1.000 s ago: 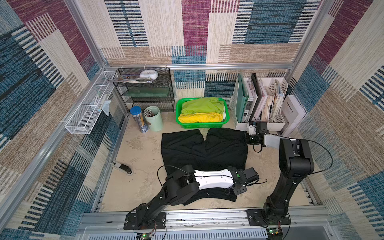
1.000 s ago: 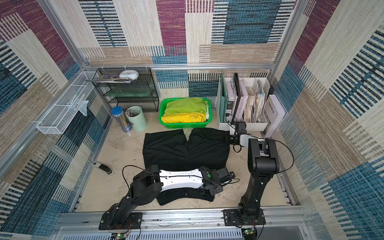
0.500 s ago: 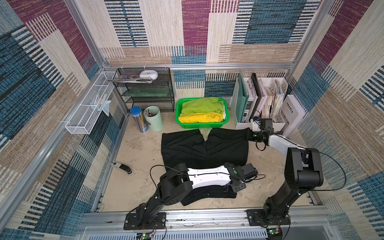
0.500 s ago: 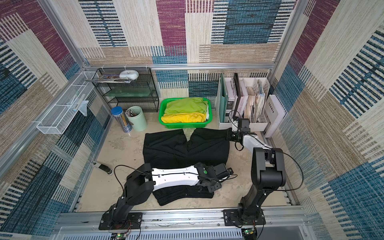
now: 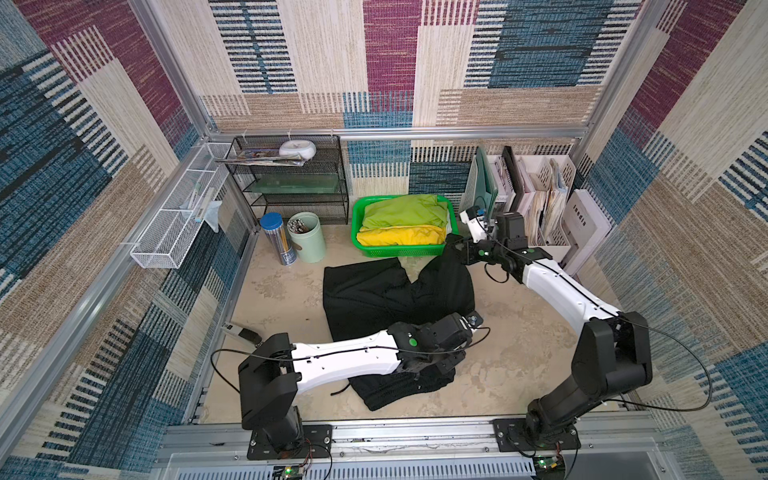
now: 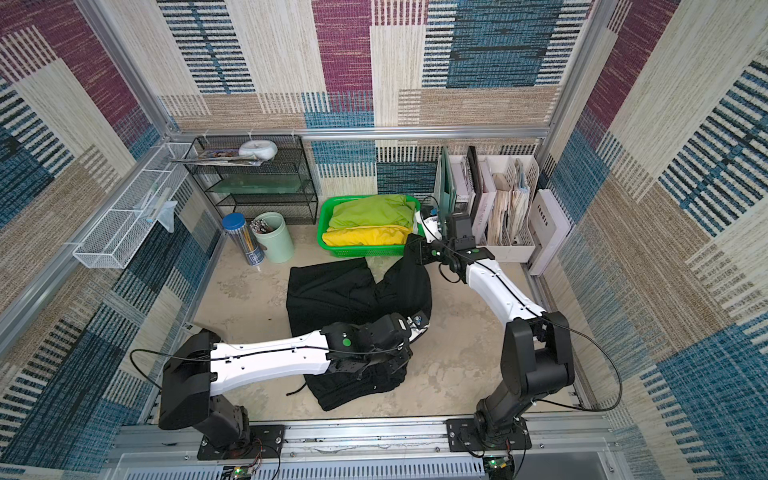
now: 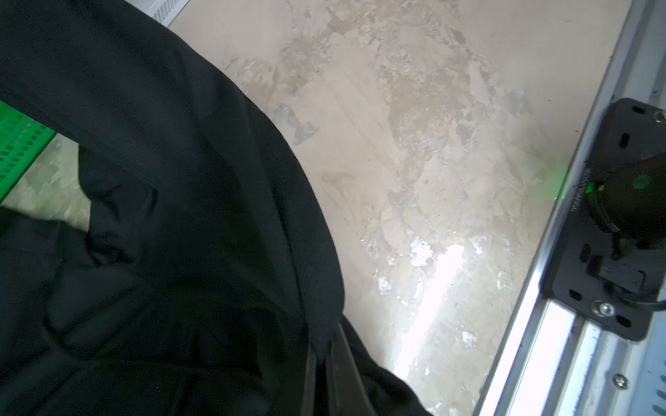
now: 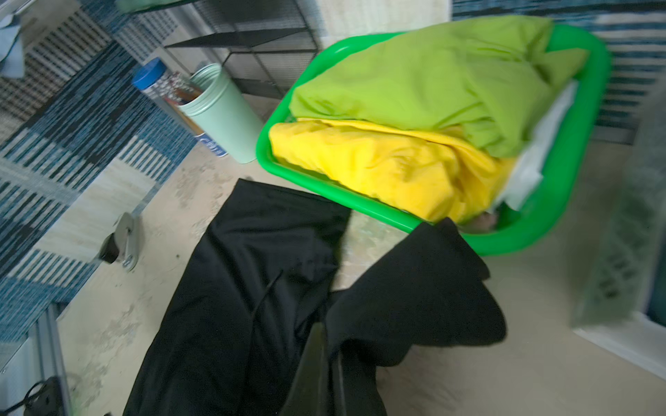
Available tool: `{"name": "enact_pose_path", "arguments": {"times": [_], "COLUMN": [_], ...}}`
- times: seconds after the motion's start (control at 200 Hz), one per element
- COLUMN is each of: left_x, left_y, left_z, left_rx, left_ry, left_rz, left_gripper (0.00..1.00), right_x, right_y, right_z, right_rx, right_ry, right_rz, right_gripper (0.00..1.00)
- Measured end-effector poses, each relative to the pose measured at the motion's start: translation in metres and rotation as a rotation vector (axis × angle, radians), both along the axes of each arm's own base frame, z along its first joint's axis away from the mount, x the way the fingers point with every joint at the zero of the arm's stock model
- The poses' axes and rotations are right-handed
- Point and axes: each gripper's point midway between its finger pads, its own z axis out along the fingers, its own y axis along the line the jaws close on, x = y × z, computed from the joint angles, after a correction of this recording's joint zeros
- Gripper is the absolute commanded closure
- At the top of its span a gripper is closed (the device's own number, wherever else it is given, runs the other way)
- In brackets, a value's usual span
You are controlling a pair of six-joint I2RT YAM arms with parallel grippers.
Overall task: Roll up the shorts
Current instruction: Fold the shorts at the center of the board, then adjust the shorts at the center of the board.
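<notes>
The black shorts [image 5: 374, 291] [image 6: 332, 291] lie on the table in both top views, with the waistband end bunched near the front edge. My right gripper [image 5: 456, 246] [image 6: 417, 250] is shut on the far right leg's hem corner and holds it raised beside the green basket. In the right wrist view the shut jaws [image 8: 329, 342] pinch the black fabric [image 8: 252, 270]. My left gripper [image 5: 451, 363] [image 6: 399, 359] is shut on the shorts' right edge near the waistband. The left wrist view has the jaws [image 7: 324, 356] closed on a fabric fold [image 7: 162, 216].
A green basket [image 5: 399, 250] holding a lime-green cloth [image 5: 407, 210] and a yellow cloth [image 5: 399, 237] stands just behind the shorts. A mint cup [image 5: 307, 243], a blue-lidded jar [image 5: 279, 241] and a black wire shelf [image 5: 291, 183] stand back left. File organisers [image 5: 536, 195] stand back right.
Both grippers have shut on the shorts' right side. The right one lifted the far leg corner; the left one drew the near edge leftward, bunching the fabric.
</notes>
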Motion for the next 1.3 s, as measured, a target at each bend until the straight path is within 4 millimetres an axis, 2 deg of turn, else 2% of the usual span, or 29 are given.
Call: {"name": "enact_pose_path", "arguments": {"times": [0.135,0.28,0.386,0.516,0.656,0.776,0.966,1.066,1.162,1.302], "left_x": [-0.003,0.001,0.002,-0.001,-0.003,-0.005,-0.006,-0.004,-0.003,-0.005], "left_y": [0.034,0.074,0.096,0.112,0.12,0.122,0.112,0.104,0.093,0.076], "left_z": [-0.015,-0.036,-0.045,-0.054,-0.06,-0.065,-0.069,-0.068,-0.066,-0.068], "left_rx": [-0.007,0.012,0.015,0.024,0.031,0.042,0.06,0.062,0.058,0.064], "left_ry": [0.001,0.002,0.0,0.006,0.013,0.021,0.041,0.045,0.052,0.078], "left_rz": [0.093,0.24,0.321,0.36,0.376,0.378,0.352,0.334,0.305,0.256], "left_gripper": [1.0,1.0,1.0,1.0,1.0,1.0,1.0,1.0,1.0,1.0], "right_x": [-0.014,-0.024,-0.026,-0.025,-0.021,-0.021,-0.019,-0.017,-0.018,-0.017], "right_y": [0.057,0.105,0.133,0.151,0.149,0.143,0.124,0.115,0.096,0.056], "right_z": [-0.016,-0.058,-0.092,-0.131,-0.164,-0.18,-0.204,-0.207,-0.208,-0.208], "right_rx": [0.001,-0.023,-0.043,-0.064,-0.097,-0.132,-0.227,-0.237,-0.244,-0.252], "right_ry": [0.039,0.124,0.195,0.286,0.357,0.379,0.389,0.377,0.375,0.379], "right_rz": [0.138,0.235,0.268,0.259,0.203,0.159,0.098,0.083,0.045,-0.035], "right_gripper": [1.0,1.0,1.0,1.0,1.0,1.0,1.0,1.0,1.0,1.0]}}
